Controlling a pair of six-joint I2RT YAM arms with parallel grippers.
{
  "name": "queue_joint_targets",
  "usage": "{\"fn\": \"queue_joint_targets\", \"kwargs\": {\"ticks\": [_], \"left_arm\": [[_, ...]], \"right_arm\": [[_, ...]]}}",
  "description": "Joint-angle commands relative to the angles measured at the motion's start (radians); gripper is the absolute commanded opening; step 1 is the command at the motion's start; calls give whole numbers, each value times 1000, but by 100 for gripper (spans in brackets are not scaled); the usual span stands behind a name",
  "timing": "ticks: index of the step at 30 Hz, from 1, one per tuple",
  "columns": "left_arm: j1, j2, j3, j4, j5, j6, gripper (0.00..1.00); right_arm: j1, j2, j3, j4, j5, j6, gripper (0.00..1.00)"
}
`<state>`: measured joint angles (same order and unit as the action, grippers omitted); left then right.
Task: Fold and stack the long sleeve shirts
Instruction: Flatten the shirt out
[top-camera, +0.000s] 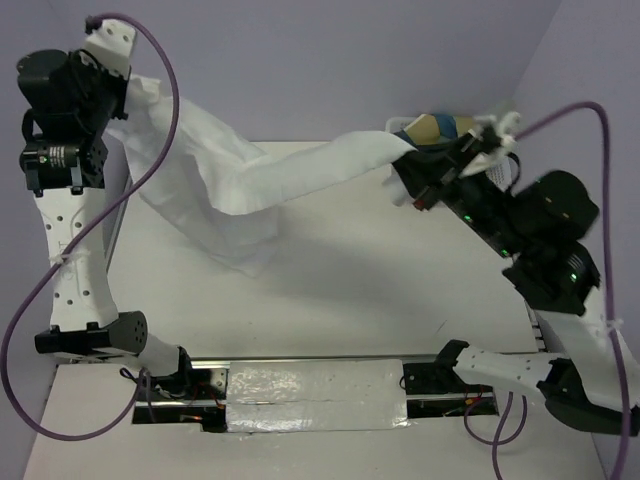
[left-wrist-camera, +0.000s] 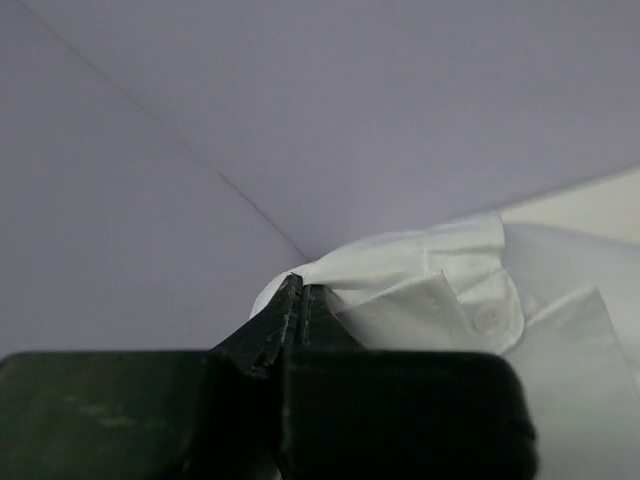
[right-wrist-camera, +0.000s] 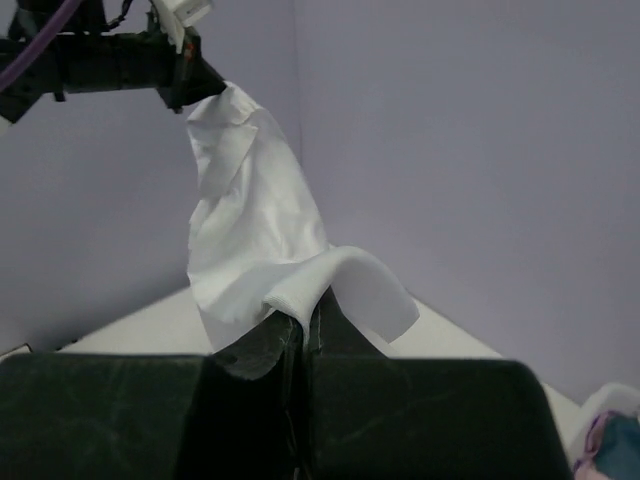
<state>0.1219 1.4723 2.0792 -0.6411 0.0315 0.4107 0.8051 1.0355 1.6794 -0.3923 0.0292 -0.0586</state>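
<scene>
Above the desk (top-camera: 400, 290), the long sleeve shirt (top-camera: 250, 170) hangs in the air, stretched between both arms from far left to far right. Left gripper (top-camera: 128, 88) is raised high at the far left, clamped tight on one edge of the shirt; in the left wrist view its fingertips (left-wrist-camera: 300, 292) meet with white cloth (left-wrist-camera: 450, 290) bunched just beyond them. Right gripper (top-camera: 408, 160) is at the far right, slightly higher than the left, also pinched closed on the shirt; in the right wrist view the cloth (right-wrist-camera: 250, 220) folds over its tips (right-wrist-camera: 305, 318) and runs up to the left gripper (right-wrist-camera: 190, 85) at top left. Middle of the shirt sags, with a loose part dropping toward the desk left of centre; cannot tell if its lowest tip touches the surface. Tan and blue thing (top-camera: 437, 128) sits just behind the right gripper, too hidden to identify. Purple cable (top-camera: 165, 120) loops off the left arm. Silver strip (top-camera: 315, 395) lies along the near edge between the arm bases.
</scene>
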Motion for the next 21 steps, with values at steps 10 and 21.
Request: {"fn": "queue_joint_targets", "kwargs": {"ticks": [10, 21], "left_arm": [[-71, 246, 259, 138, 283, -232, 0], [-83, -7, -19, -96, 623, -61, 0]], "right_arm": [[-287, -46, -225, -103, -18, 133, 0], [-475, 317, 51, 20, -86, 164, 0]]}}
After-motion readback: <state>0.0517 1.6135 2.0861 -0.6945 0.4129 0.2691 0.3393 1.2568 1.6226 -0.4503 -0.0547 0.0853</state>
